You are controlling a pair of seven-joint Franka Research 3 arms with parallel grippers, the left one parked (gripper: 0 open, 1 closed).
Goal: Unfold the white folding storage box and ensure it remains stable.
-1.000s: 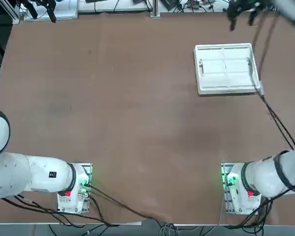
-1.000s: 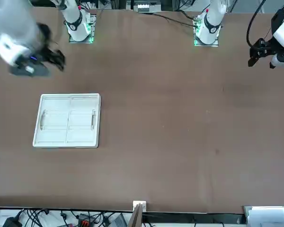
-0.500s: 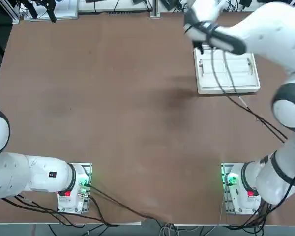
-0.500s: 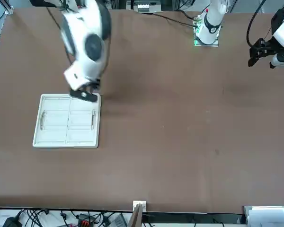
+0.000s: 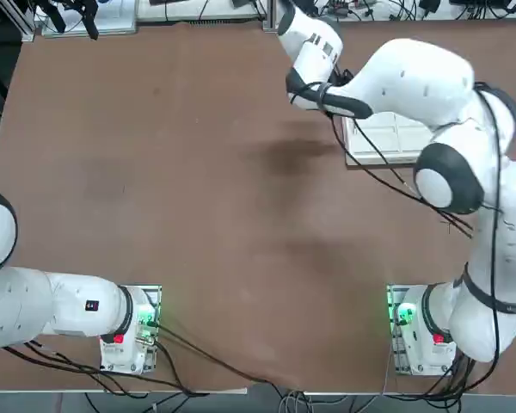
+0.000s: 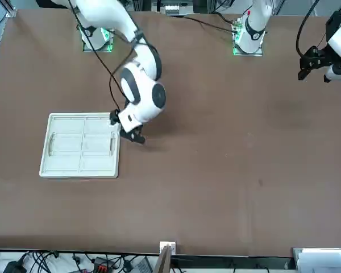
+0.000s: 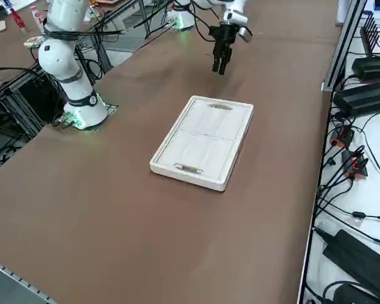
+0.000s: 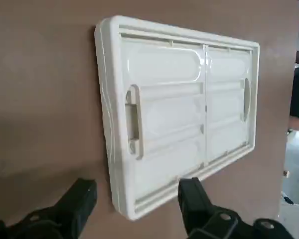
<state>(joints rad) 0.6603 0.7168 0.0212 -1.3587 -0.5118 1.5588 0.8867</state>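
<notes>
A: Where does the white folding storage box (image 7: 202, 141) lie?

B: Flat on the bench (image 5: 181, 172) — collapsed, in the right half, near the far edge, well away from the arm bases at the near edge.

A: And the right gripper (image 6: 135, 135)?

B: Above the bench just beside the box's far-left corner — toward the bench's middle, jaws spread wide, not touching it.

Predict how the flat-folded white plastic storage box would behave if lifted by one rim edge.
The white plastic folding storage box lies collapsed flat, so it probably won't tip or roll. Its thick rim looks stiff, though the hinged panels inside may swing loose. The open right end effector hangs beside one corner, not touching.
</notes>
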